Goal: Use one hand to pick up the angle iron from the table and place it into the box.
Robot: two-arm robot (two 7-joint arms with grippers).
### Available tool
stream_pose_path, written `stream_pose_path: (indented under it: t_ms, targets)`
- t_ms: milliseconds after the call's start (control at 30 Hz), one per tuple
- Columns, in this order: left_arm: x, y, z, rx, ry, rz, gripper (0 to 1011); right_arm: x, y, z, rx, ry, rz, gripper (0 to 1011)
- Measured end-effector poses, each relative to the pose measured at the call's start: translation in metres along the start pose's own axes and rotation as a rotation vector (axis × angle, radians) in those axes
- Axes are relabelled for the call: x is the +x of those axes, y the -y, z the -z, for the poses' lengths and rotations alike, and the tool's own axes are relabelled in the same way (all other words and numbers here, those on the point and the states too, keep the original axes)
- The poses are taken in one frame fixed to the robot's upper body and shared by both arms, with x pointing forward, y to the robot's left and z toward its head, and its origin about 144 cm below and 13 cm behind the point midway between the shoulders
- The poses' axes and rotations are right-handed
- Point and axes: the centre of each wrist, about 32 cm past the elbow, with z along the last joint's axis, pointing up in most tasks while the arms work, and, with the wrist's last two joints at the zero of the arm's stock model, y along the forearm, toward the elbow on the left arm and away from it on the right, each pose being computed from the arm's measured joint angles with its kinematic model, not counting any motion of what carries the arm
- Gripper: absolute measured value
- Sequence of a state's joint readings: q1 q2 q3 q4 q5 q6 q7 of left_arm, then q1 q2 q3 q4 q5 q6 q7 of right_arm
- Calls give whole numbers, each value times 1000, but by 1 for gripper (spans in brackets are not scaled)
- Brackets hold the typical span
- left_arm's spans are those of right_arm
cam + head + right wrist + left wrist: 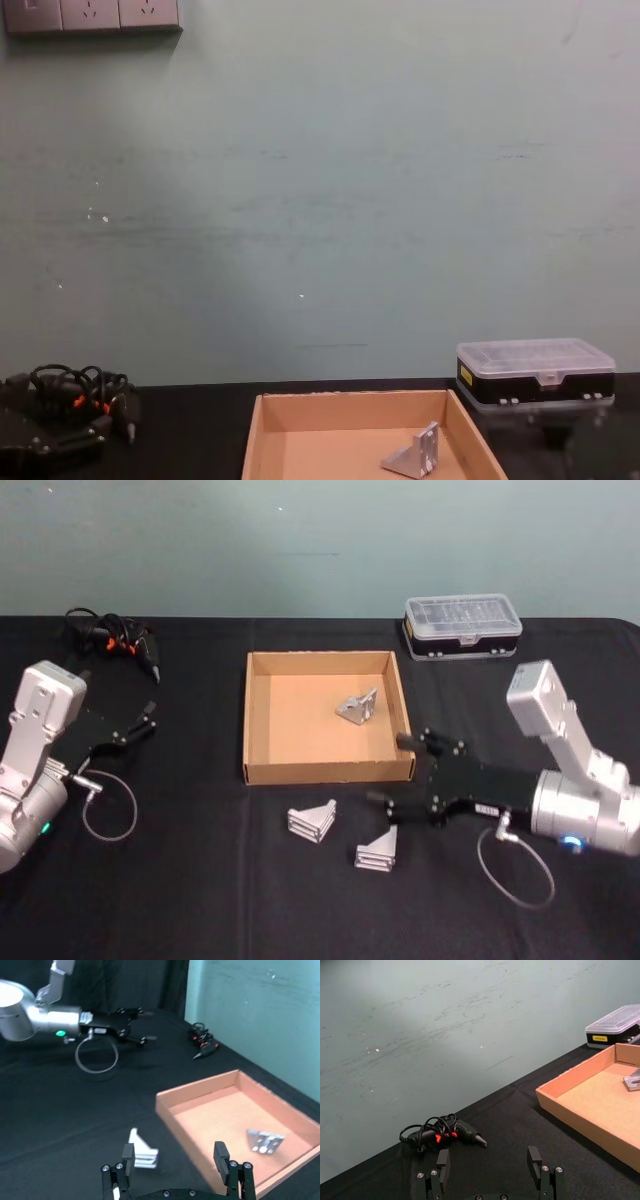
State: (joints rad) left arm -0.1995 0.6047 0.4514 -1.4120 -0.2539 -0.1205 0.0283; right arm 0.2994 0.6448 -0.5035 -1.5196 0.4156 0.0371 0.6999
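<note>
- The right gripper (388, 769) hovers over the black table (200, 890), just in front of the front right corner of the cardboard box (330, 772). Its fingers are spread wide with nothing between them (the right wrist view shows the gap plainly).
- A first angle iron (357, 708), silver with holes in its faces, lies inside the box on the floor, toward the far right part and apart from the walls.
- A second angle iron (312, 822) rests on the table in front of the box, near the middle of its front wall.
- A third angle iron (378, 851) lies on the table closer to the robot, just beside the right gripper's nearer finger but not touching it.
- The left gripper (488, 1162) is parked over the table's left side, well apart from the box, its fingers released and bare.
- A black and orange corded hand tool (118, 640) sits at the far left of the table.
- A black tool case with a clear lid (462, 626) stands beyond the box's far right corner.
</note>
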Motion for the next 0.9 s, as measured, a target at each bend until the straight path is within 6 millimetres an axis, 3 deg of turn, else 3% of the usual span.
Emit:
stream_pose_path:
  t_ms: [400, 900]
  targets:
    - [0, 0, 0, 0, 0, 0, 1011, -24, 11, 24, -13, -43, -25, 1004]
    - [0, 0, 0, 0, 0, 0, 1011, -26, 4, 44, -55, -81, -53, 1004]
